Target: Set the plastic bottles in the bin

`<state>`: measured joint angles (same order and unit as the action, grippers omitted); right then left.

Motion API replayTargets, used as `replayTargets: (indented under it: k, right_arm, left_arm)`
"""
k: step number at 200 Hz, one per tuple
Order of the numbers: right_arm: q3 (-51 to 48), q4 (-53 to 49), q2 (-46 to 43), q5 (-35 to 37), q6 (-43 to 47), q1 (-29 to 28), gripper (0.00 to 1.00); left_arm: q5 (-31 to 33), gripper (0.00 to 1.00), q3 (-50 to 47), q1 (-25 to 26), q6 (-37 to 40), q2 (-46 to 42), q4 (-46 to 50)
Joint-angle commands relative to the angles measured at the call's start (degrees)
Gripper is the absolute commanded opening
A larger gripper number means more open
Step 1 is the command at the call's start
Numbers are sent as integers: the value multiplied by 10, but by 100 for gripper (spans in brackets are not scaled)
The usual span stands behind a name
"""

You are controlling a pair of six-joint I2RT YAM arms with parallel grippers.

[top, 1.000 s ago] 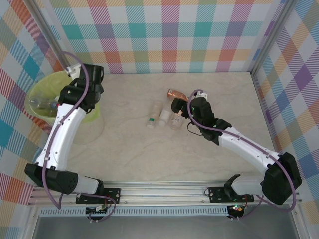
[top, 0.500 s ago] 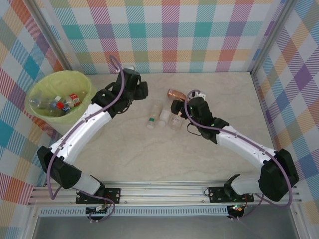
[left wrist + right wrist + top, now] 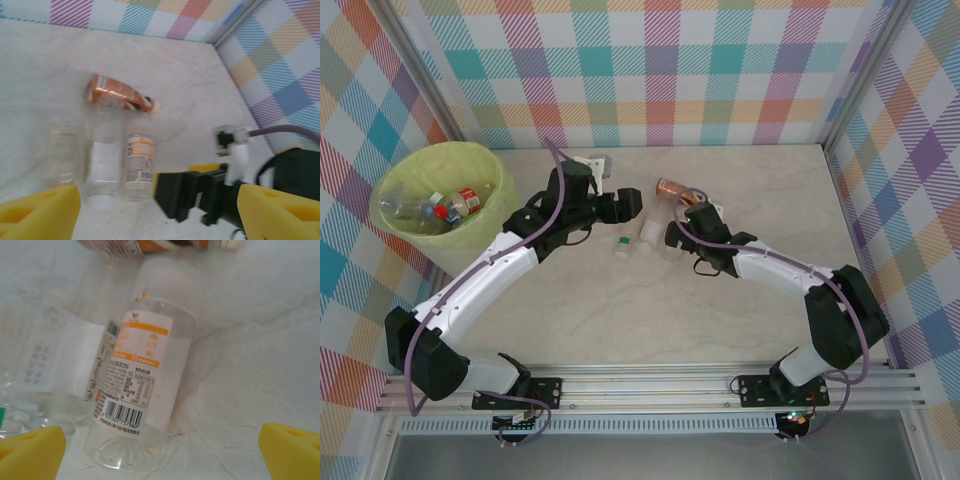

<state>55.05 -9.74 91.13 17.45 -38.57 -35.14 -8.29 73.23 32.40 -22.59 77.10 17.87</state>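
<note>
right gripper (image 3: 161, 450): pads wide apart, empty, at the base of the orange-label bottle (image 3: 145, 385). plastic bottles (image 3: 648, 232): three side by side, mid-bench. probably light, thin-walled, slick and crushable; grip across the mid-body. left gripper (image 3: 626, 205): wide, empty, just beyond. brown-label bottle (image 3: 672, 188): farther. bin (image 3: 455, 150): far-left corner, bottles inside.

White arms (image 3: 480, 278) — black joints (image 3: 835, 320), purple cables (image 3: 280, 129)

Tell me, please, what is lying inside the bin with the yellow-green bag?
Several plastic bottles lie on their sides in the bin, mostly clear, at least one with a red label. They cover anything beneath them, and the bin's bottom.
</note>
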Motion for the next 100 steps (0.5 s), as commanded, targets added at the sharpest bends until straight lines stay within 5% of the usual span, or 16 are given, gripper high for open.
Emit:
replayTargets:
  k: [1, 100]
  right_arm:
    - [39, -8, 33, -38, -14, 3, 97]
    - [54, 57, 136, -24, -29, 3, 82]
  left_arm:
    - [-86, 82, -23, -28, -45, -11, -65]
    - [-158, 82, -85, -91, -138, -28, -149]
